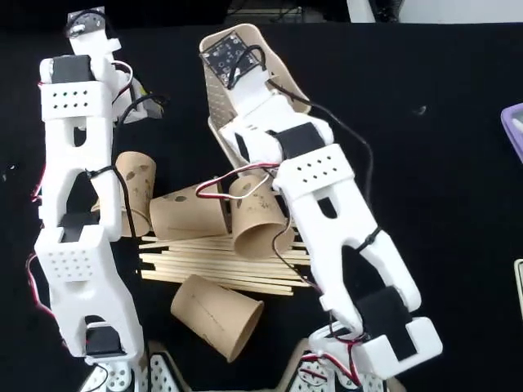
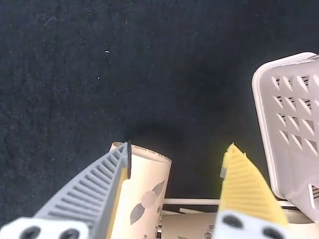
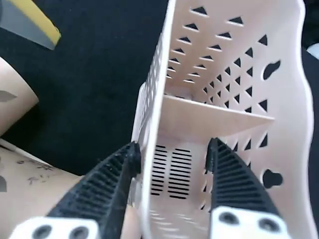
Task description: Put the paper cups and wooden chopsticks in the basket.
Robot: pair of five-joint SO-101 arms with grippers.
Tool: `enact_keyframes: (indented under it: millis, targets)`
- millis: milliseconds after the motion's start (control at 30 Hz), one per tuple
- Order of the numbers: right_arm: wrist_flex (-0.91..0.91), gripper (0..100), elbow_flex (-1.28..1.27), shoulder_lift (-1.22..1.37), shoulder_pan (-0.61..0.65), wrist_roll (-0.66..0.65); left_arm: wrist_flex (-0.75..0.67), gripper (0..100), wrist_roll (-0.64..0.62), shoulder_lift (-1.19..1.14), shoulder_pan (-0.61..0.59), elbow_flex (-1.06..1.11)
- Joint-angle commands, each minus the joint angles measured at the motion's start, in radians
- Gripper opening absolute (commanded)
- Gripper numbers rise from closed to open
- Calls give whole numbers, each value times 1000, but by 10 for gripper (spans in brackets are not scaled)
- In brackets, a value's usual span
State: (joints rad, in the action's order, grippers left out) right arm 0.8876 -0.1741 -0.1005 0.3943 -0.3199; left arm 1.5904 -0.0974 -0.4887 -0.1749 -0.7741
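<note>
**High view.**
- Basket [image 1: 245, 90]: pale and perforated, at 12 o'clock from the chopsticks [image 1: 216, 265]. The right arm [image 1: 327, 204] covers much of it, running in from the 5 o'clock edge.
- Chopsticks: a loose flat pile near the centre, laid lengthwise from 9 to 3 o'clock.
- Paper cups: four, all on their sides and outside the basket.
  - Left cup [image 1: 137, 192]: at 10 o'clock of the pile, partly behind the left arm [image 1: 73, 163].
  - Middle cup [image 1: 186, 214] and right cup [image 1: 260, 219]: side by side along the pile's far edge, the right cup against the right arm.
  - Near cup [image 1: 216, 316]: at 6 o'clock, against the pile's near edge.
- Left arm: stands along the 9 o'clock side.
- Tabletop [image 1: 441, 163]: a broad black stretch lies between the right arm and a purple item [image 1: 515, 131] at the 3 o'clock edge.

**Left wrist view.**
- Left gripper [image 2: 179, 149]: fingers spread wide, holding nothing, over dark tabletop.
- A leaf-printed cup [image 2: 142, 199] lies by the grey finger.
- The basket's corner stands just beyond the yellow finger.

**Right wrist view.**
- Right gripper [image 3: 174, 144]: fingers apart and straddling the basket's long wall, one outside and one inside, not clamped on it.
- A divider [image 3: 219, 112] crosses the basket's interior.
</note>
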Motion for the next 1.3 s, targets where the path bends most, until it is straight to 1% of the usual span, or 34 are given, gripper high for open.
enact_keyframes:
  millis: [0, 100, 267, 333, 400, 500, 567, 700, 833, 1100, 1167, 1267]
  targets:
    - [48, 237, 101, -62, 5, 57, -3, 300, 6, 61, -7, -53]
    - [126, 237, 229, -64, 5, 101, -3, 300, 6, 61, -7, -58]
    - [258, 237, 466, -94, -6, 230, -3, 300, 6, 61, -7, -54]
    - [311, 237, 529, -111, -41, 269, -2, 300, 6, 61, -7, -53]
    - [356, 237, 562, -120, -109, 324, 3, 300, 6, 61, -7, -53]
    - [379, 237, 529, -111, -218, 402, 3, 300, 6, 61, -4, -53]
    - [373, 237, 464, -81, -250, 405, 0, 300, 6, 61, -1, -53]
    - [278, 238, 357, 28, -245, 416, -3, 300, 6, 61, 1, -53]
    - [218, 238, 358, 119, -238, 416, 3, 300, 6, 61, 1, -53]
    - [232, 229, 377, 211, -249, 407, 3, 300, 6, 61, 1, -53]
    - [244, 176, 375, 222, -255, 407, 3, 300, 6, 61, 1, -53]
    - [247, 20, 375, 234, -255, 405, 3, 300, 6, 61, 1, -53]
